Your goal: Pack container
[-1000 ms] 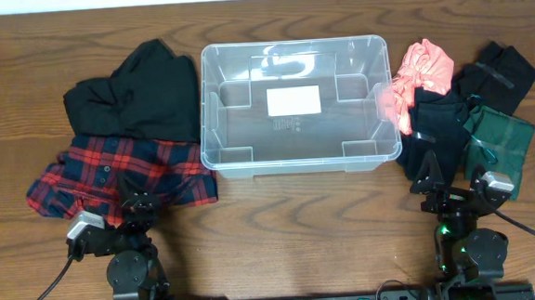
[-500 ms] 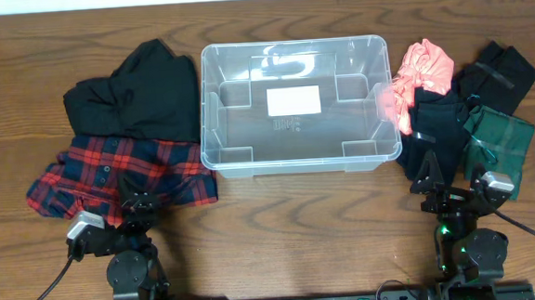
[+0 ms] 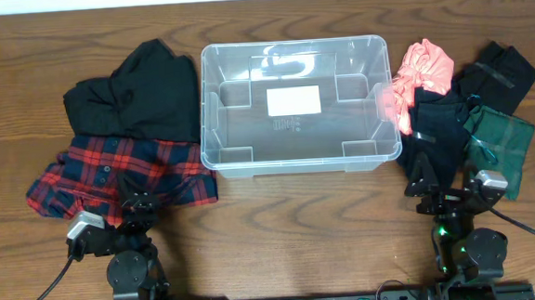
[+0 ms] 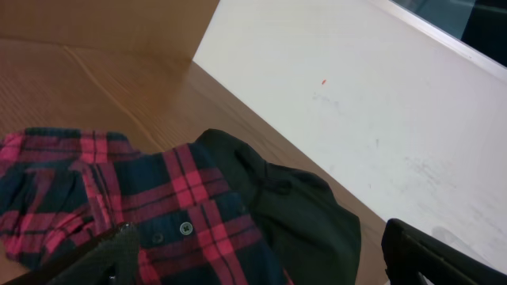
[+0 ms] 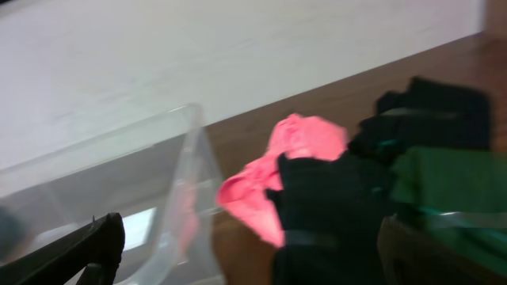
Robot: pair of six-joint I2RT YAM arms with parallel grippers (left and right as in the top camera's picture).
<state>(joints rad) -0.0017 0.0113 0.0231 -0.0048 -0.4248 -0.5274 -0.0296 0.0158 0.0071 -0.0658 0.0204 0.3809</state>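
Note:
The clear plastic container (image 3: 211, 107) stands empty at the table's middle, a white label on its base; its right end shows in the right wrist view (image 5: 190, 182). My left gripper (image 3: 131, 193) is open and empty over the front edge of a red plaid shirt (image 3: 110, 169), which also shows in the left wrist view (image 4: 119, 206). My right gripper (image 3: 420, 173) is open and empty at the front of a black garment (image 3: 438, 126), seen too in the right wrist view (image 5: 325, 206).
A black garment (image 3: 138, 93) lies behind the plaid shirt, left of the container. Right of the container lie a pink cloth (image 3: 421, 66), a dark green cloth (image 3: 501, 136) and another black garment (image 3: 500, 71). A white wall runs along the table's far edge.
My right gripper has swung slightly left, toward the container. The left arm and the clothes have not moved.

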